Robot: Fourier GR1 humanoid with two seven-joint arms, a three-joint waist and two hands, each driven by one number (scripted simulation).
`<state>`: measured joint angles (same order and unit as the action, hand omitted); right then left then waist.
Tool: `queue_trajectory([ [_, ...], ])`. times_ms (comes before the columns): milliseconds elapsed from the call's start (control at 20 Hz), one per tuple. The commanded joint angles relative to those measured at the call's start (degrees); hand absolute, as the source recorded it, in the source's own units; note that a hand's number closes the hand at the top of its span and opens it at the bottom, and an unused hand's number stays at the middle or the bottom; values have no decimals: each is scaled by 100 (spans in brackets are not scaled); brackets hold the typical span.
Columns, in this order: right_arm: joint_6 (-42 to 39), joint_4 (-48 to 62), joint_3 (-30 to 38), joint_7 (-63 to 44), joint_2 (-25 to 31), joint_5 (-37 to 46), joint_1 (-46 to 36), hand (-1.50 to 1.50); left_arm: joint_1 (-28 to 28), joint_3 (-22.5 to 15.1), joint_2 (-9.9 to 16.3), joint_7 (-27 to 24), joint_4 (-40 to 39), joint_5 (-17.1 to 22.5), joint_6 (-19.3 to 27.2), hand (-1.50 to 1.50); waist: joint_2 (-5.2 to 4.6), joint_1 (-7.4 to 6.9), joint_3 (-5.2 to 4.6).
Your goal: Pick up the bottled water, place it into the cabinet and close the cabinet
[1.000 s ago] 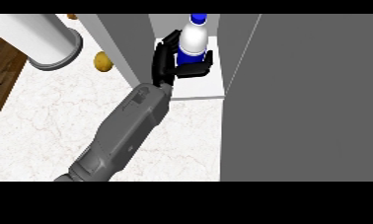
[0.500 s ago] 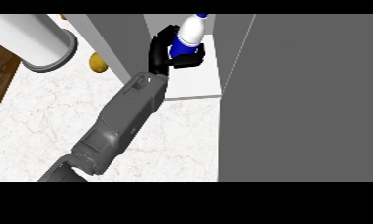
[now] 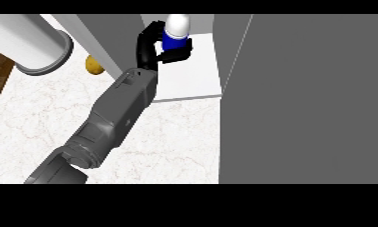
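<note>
Over cabinet shelf [image 3: 192,78]: left robot hand [image 3: 156,51] curled round bottled water [image 3: 176,33], forearm stretched diagonally up.

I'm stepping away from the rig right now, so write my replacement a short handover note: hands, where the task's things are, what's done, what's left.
Hands: one hand shows, at the end of the grey forearm coming from the lower left, fingers curled round the bottled water. The other hand is out of view.
Things: the bottle is upright, held over the white shelf inside the open cabinet; whether it touches the shelf cannot be told. The grey cabinet door stands open at the right.
Done: bottle picked up and carried into the cabinet.
Left: set it down, release, pull the arm out, close the door.
</note>
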<state>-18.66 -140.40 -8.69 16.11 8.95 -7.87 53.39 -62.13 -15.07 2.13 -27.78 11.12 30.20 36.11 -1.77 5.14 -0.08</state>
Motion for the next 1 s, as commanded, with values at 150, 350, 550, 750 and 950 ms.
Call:
queue_trajectory([
  [150,-102,-312,216,-124,86,-546,119,-150,-518,-128,281,-112,-498,-320,232,-150,-17,85,4],
  [350,-242,-259,99,73,68,-409,194,-150,-427,-96,92,-426,-661,-357,700,-150,-57,204,-1],
  [550,-342,-110,130,89,113,-410,147,-150,-554,65,34,-340,-606,-226,289,-150,-36,101,-2],
  [750,-313,-127,189,12,90,-473,110,-150,-696,185,256,-559,-292,-127,-670,-150,-42,30,-8],
  [950,-257,-9,22,-151,18,-364,-95,-150,-662,438,117,-1097,5,66,-1053,-150,-5,-149,-6],
])
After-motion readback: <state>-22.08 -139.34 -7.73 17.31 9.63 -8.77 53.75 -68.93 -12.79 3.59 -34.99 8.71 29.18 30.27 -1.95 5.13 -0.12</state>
